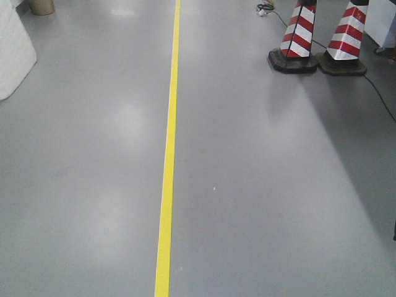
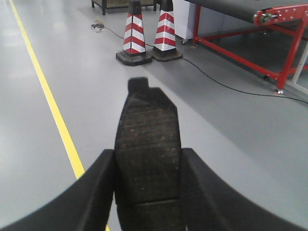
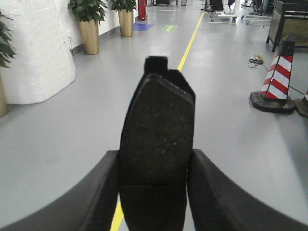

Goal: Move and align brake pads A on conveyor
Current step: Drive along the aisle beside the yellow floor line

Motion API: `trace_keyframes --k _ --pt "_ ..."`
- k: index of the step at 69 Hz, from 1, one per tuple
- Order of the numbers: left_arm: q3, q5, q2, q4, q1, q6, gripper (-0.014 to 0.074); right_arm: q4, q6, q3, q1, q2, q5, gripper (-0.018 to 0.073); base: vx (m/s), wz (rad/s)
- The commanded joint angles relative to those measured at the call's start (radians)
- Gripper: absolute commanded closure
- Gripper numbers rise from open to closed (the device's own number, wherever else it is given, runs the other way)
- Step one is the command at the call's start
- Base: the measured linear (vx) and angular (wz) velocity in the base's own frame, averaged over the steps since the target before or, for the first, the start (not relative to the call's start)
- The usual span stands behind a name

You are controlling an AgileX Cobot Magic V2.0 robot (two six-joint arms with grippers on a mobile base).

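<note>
Two dark grey, curved-oblong brake pads are in view, one in each wrist camera. The left gripper (image 2: 147, 187) is clenched on a dark grey brake pad with a rough, horizontally scored friction face (image 2: 147, 156), its black curved fingers (image 2: 98, 187) pressed against both long edges; the pad stands upright with a small notched tab at its top. The right gripper (image 3: 154, 192) is likewise clamped on a second dark grey brake pad with a finely speckled face (image 3: 157, 139), also upright between the fingers (image 3: 101, 192). Both pads are held in the air above the glossy grey floor (image 1: 260, 185), not on the conveyor. The conveyor with its dark belt and red metal frame (image 2: 269, 19) shows only at the upper right of the left wrist view, well apart from the held pad. A yellow floor line (image 1: 168, 161) runs straight ahead. Two red-and-white striped traffic cones on black bases (image 2: 134, 36) stand side by side, a black cable (image 2: 226, 84) trailing past them. Farther off in the right wrist view stand gold-coloured planters with green plants (image 3: 89, 33) and a white wrapped bulky object (image 3: 36, 53). No legible writing or brand shows on either pad.
</note>
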Motion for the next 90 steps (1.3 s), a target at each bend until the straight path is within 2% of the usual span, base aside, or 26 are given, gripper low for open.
trace_keyframes --k 1,90 --pt "-0.029 -0.098 0.015 0.003 -0.003 0.001 0.0602 0.005 -0.007 -0.026 -0.007 0.007 -0.093 0.0564 0.75 -0.04" --pt "-0.029 -0.098 0.015 0.003 -0.003 0.001 0.0602 0.005 -0.007 -0.026 -0.007 0.008 -0.091 0.0564 0.76 -0.03"
